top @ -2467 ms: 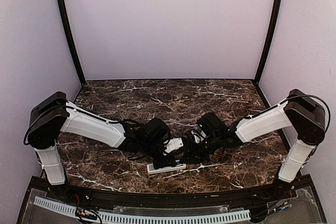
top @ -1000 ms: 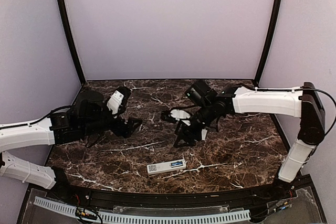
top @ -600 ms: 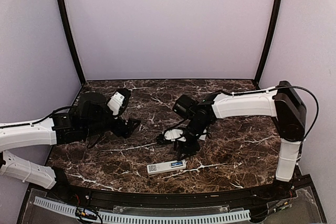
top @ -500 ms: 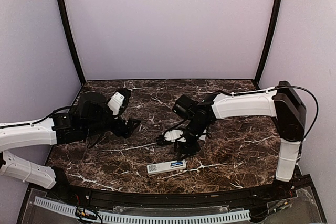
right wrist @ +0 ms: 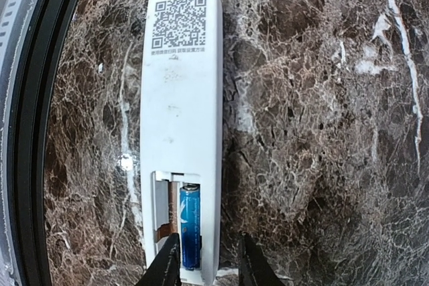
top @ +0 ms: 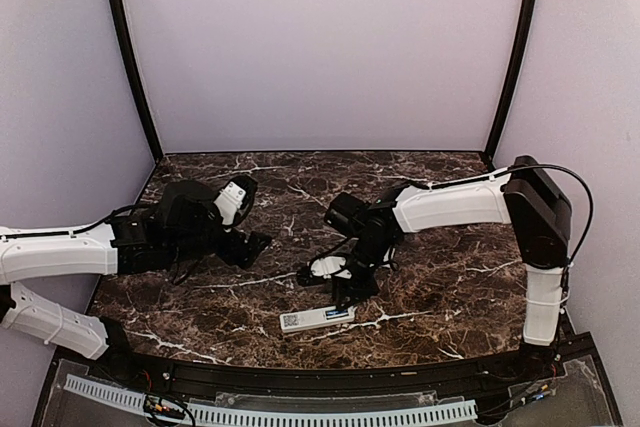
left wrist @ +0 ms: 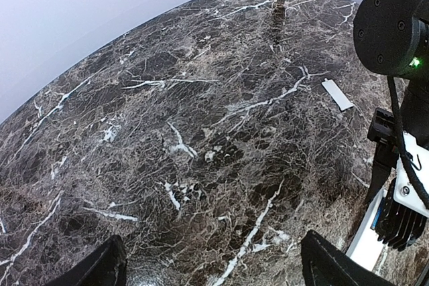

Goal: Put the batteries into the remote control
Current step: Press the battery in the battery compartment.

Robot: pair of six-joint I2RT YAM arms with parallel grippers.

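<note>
Two arms reach over the dark marbled counter (top: 430, 287). On the left, the left pincer (top: 256, 242) hangs above the counter's left half, well apart from the remote. Its wrist view shows both fingers (left wrist: 100, 269) spread wide with only marble between them, holding nothing. Farther right in that same view a small flat pale cover piece (left wrist: 337, 94) lies by itself on the counter, and black parts of the right arm fill the right edge.

Toward the middle, the right pincer (right wrist: 206, 246) points down over one end of the remote control (right wrist: 181, 98). The remote lies near the counter's front edge, back face up, with its QR-code label (right wrist: 177, 21) at the end away from the pincer. The battery recess is uncovered at the end under the pincer. One blue battery (right wrist: 190, 222) lies lengthwise in the recess on the side nearer the remote's long edge, and the slot beside it shows white plastic and a bit of coppery metal.

The right pincer's fingers stand a narrow way apart. One is over the recess beside the battery and the other is just off the remote's long edge, so the battery's end and that edge sit between them. Whether either finger touches the battery or the remote cannot be told, and nothing is clearly clamped
</note>
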